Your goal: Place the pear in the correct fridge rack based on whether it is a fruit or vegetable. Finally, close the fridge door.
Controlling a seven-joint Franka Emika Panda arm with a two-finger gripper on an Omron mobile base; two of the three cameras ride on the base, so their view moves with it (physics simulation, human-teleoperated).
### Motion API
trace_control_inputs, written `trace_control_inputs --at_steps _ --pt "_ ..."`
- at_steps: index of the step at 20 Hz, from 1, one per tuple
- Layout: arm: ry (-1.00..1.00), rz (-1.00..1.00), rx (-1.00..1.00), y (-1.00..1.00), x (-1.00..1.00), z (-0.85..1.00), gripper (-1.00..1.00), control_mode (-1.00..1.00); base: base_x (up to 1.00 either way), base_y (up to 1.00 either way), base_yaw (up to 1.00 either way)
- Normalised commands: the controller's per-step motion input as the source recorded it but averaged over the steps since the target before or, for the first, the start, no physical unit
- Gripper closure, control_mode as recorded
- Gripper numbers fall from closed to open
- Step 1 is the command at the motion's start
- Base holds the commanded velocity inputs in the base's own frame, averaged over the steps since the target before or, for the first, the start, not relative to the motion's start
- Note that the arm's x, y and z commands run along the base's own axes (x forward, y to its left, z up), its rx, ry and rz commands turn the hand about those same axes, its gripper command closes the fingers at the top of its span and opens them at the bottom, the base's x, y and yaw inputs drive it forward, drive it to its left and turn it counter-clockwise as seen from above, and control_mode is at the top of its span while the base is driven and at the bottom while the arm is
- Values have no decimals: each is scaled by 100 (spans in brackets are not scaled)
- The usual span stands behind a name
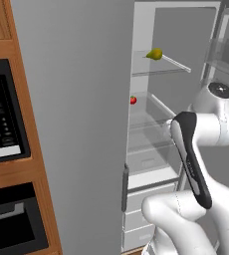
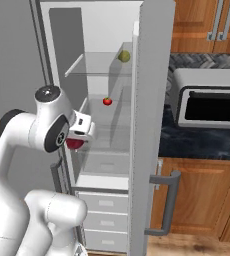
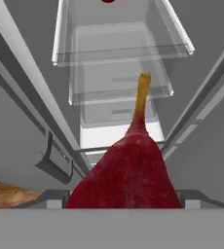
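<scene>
The red pear (image 3: pixel 128 170) is clamped in my gripper (image 2: pixel 78 136). I am carrying it. Next I must lift it to the top rack (image 1: pixel 172 69), by the yellow fruit (image 1: pixel 155 54).

No readable text, label, brand, number or sign appears on anything.

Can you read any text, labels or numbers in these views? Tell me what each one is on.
No text can be read.
Black control panel: pale button marks, too blurred to read.
Microwave: no markings visible.
Red pear-shaped fruit in the gripper: no sticker visible.
</scene>
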Motion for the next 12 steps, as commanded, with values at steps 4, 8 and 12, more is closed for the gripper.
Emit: trace_control_inputs --at_steps 4,8,12 --pt "-26 0 0 -3 27 69 100 -100 0 0 0" --pt "-23 0 -1 5 35 69 100 -100 0 0 0" --pt "-23 -2 -10 4 27 76 100 -100 0 0 0"
